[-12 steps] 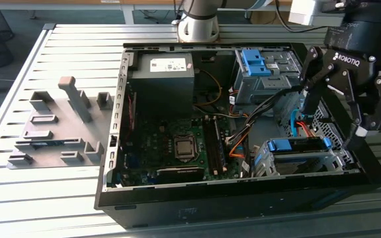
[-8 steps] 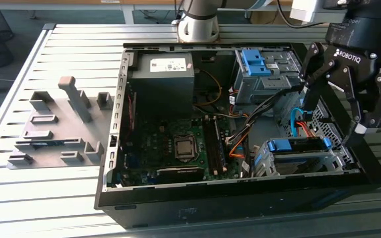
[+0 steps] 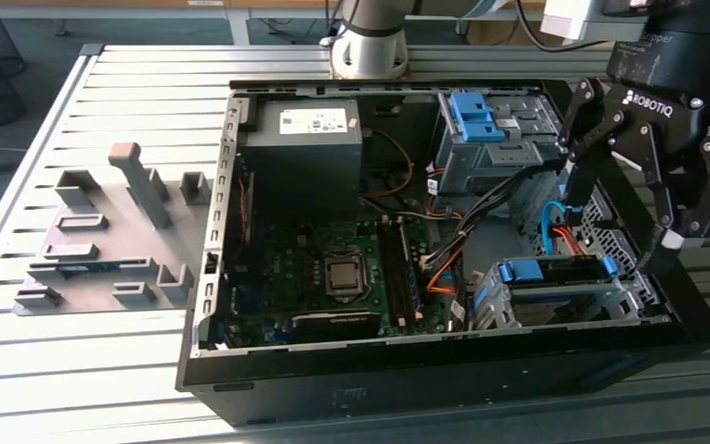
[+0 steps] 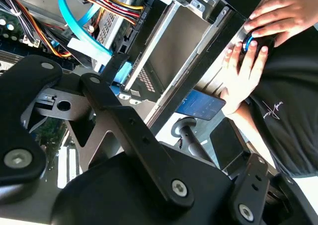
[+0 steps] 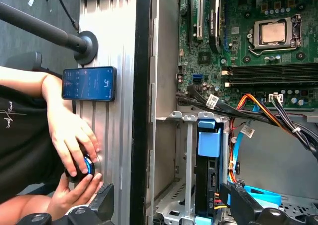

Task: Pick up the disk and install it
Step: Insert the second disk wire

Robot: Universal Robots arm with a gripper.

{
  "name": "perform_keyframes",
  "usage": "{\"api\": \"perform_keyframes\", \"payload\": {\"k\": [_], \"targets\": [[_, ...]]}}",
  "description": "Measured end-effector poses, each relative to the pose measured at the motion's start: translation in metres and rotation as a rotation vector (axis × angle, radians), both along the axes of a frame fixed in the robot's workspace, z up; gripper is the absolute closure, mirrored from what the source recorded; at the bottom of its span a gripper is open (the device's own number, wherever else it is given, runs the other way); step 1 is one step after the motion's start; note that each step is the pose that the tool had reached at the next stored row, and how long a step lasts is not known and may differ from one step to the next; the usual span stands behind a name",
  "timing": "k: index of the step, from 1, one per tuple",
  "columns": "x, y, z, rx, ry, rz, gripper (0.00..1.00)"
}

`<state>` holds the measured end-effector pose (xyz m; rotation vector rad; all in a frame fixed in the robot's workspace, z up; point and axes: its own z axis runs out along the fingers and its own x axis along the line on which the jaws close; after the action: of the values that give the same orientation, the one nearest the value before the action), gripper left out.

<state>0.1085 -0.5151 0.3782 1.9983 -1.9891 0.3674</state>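
Note:
The disk (image 3: 555, 289) lies in the metal drive cage (image 3: 488, 298) at the front corner of the open computer case (image 3: 442, 370), on the exterior view's right. Its blue carrier frame (image 3: 558, 270) shows along the top edge. In the first wrist view the same blue carrier frame (image 5: 208, 141) sits between the cage rails. My gripper (image 3: 618, 242) hangs just above and slightly to the right of the cage. It is open, its black fingers (image 3: 573, 199) spread with nothing between them.
A grey power-supply box (image 3: 306, 139) and a second blue bracket (image 3: 472, 116) sit at the case's far side. Orange and blue cables (image 3: 555, 220) run beside the cage. A grey fixture (image 3: 108, 231) stands on the slatted table. A person's hand (image 5: 74, 135) and phone (image 5: 89, 83) are beside the case.

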Motion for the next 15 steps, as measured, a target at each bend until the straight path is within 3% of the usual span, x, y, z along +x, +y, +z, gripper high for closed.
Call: {"api": "perform_keyframes", "payload": {"k": [8, 15], "targets": [[0.0, 0.0, 0.0007, 0.0086, 0.0001, 0.0, 0.01], [0.0, 0.0, 0.0008, 0.0089, 0.0, 0.0, 0.01]]}}
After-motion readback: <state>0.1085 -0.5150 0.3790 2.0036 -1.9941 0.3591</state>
